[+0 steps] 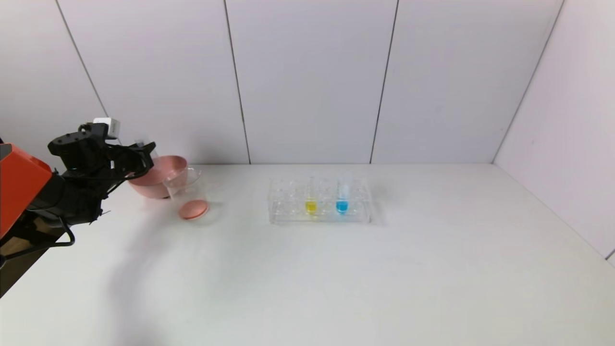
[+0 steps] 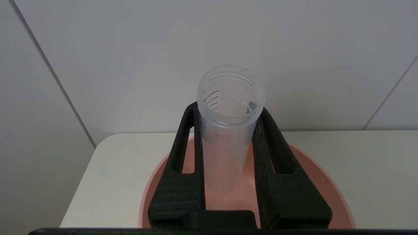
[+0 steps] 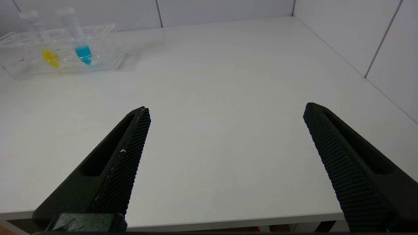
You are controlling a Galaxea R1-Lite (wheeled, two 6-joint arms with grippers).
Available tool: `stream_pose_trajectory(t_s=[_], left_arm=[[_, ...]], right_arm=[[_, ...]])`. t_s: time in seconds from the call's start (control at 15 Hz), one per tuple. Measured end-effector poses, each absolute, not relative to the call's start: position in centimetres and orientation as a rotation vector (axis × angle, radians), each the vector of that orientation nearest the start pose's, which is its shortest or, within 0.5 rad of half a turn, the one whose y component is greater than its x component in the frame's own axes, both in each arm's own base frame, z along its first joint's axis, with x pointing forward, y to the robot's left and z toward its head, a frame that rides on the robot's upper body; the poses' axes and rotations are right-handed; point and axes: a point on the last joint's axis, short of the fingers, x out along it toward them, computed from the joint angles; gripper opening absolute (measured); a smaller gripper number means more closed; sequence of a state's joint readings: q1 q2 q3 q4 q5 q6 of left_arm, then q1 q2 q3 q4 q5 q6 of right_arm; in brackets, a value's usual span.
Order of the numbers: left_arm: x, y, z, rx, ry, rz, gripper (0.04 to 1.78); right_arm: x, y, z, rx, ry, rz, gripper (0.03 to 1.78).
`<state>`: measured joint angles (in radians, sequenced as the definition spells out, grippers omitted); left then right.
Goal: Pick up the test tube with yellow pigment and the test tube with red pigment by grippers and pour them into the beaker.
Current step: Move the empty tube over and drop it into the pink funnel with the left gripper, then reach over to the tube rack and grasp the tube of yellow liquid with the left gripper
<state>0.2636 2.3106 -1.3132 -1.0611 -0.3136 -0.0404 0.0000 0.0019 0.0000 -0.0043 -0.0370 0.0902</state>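
My left gripper [image 2: 228, 112] is shut on a clear graduated test tube [image 2: 225, 143] that looks empty; no red liquid shows in it. It holds the tube upright above the pink bowl [image 2: 313, 176], at the table's far left [image 1: 144, 158]. The beaker [image 1: 185, 185] stands just right of the bowl, with reddish liquid [image 1: 193, 209] at its bottom. The test tube with yellow pigment [image 1: 311, 199] stands in the clear rack [image 1: 288, 197]; it also shows in the right wrist view [image 3: 49, 55]. My right gripper [image 3: 227, 111] is open and empty over the table's near edge.
A tube with blue liquid [image 1: 342, 199] stands in the rack right of the yellow one, also in the right wrist view [image 3: 81, 49]. The pink bowl [image 1: 161, 185] sits by the back wall. White wall panels close the back and right sides.
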Motion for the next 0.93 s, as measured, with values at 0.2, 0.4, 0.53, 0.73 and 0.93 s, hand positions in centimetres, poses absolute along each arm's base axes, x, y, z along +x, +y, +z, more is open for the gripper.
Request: stream_pose_trajectory(t_s=[0.2,0.4,0.53,0.73,0.93], left_arm=[[45.1,11.3,11.9,-0.025,-0.051,-0.053,0.54],[45.1,11.2,11.9,-0.023,-0.049,-0.055,0.87],[44.9,11.1,12.0,-0.026,-0.030,-0.054,1.21],[44.6,10.9,12.8,-0.026,-0.026,-0.057,1.59],[43.4,10.1,14.2,-0.028,-0.021,-0.067,1.76]], right_arm=[[-2.3,-0.1,7.6,0.090,-0.004,-0.037,1.71],[-2.3,-0.1,7.6,0.090,-0.004,-0.037,1.71],[-2.3,-0.1,7.6,0.090,-0.004,-0.037,1.71],[-2.3,-0.1,7.6,0.090,-0.004,-0.037,1.71],[-2.3,-0.1,7.6,0.090,-0.004,-0.037,1.71]])
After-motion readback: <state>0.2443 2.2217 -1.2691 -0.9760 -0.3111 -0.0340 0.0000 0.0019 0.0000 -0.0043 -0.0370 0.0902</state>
